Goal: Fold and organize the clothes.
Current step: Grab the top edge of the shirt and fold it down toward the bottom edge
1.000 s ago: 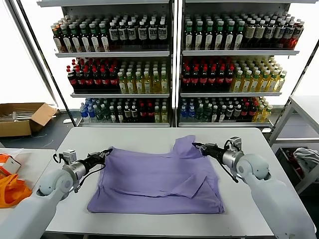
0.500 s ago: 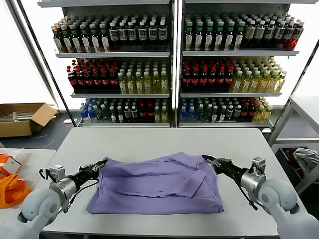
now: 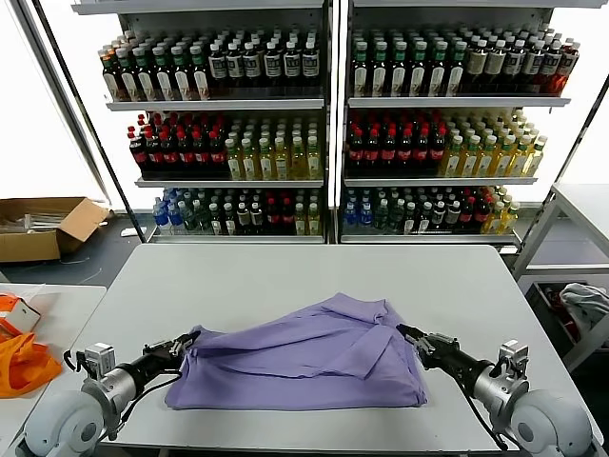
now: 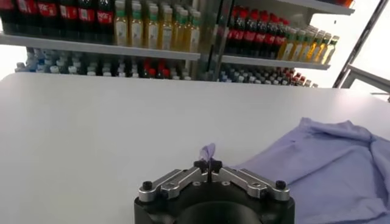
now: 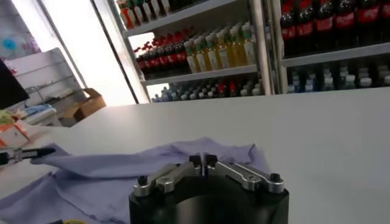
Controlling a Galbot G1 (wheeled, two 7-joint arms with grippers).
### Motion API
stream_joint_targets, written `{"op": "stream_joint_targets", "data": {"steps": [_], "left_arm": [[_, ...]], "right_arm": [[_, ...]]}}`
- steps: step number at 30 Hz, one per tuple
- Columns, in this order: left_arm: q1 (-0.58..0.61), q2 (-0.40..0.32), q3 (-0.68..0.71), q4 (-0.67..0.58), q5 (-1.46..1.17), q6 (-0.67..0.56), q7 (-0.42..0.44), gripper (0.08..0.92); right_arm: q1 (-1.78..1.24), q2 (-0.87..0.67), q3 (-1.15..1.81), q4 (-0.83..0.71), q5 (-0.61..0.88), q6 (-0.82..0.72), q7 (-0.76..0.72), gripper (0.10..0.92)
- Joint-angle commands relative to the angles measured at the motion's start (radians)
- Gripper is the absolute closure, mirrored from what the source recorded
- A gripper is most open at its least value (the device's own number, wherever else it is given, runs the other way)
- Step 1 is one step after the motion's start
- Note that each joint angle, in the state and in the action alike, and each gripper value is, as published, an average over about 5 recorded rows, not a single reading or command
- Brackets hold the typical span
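Observation:
The lavender-purple T-shirt [image 3: 304, 357] lies folded over on the grey table [image 3: 285, 271], plain side up, near the front edge. My left gripper [image 3: 186, 341] is shut on the shirt's left edge; in the left wrist view a tuft of purple cloth [image 4: 208, 151] sticks out between the pinched fingers of the gripper [image 4: 208, 164]. My right gripper [image 3: 409, 335] is slightly open at the shirt's right edge; in the right wrist view the gripper [image 5: 203, 161] shows slightly open with the shirt [image 5: 122, 167] spread beyond it. Both grippers are low over the table.
Shelves of drink bottles [image 3: 333, 133] stand behind the table. Bright orange fabric [image 3: 24, 362] lies on a side table at left. A cardboard box [image 3: 43, 224] sits on the floor at far left. A grey-white cloth [image 3: 585, 305] lies on a rack at right.
Both grippers have pulled the shirt's far edge toward the front of the table, folding it over itself. The shirt now lies shorter and bunched nearer the front edge.

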Motion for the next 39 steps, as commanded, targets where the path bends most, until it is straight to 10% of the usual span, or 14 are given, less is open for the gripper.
{"op": "stream_joint_targets", "data": {"steps": [1,16,39], "left_arm": [[0.019,-0.004,-0.003,-0.001,0.016,-0.003,0.013,0.906],[0.019,-0.013,-0.013,-0.009,0.013,-0.004,0.024,0.906],[0.019,-0.019,-0.023,-0.011,0.013,-0.004,0.026,0.906]], "right_arm": [[0.196,0.071,-0.195,-0.124,-0.089,-0.029,0.169,0.62],[0.411,0.191,-0.372,-0.333,-0.07,-0.046,0.253,0.246],[0.339,0.162,-0.333,-0.305,-0.063,-0.045,0.252,0.871]]}}
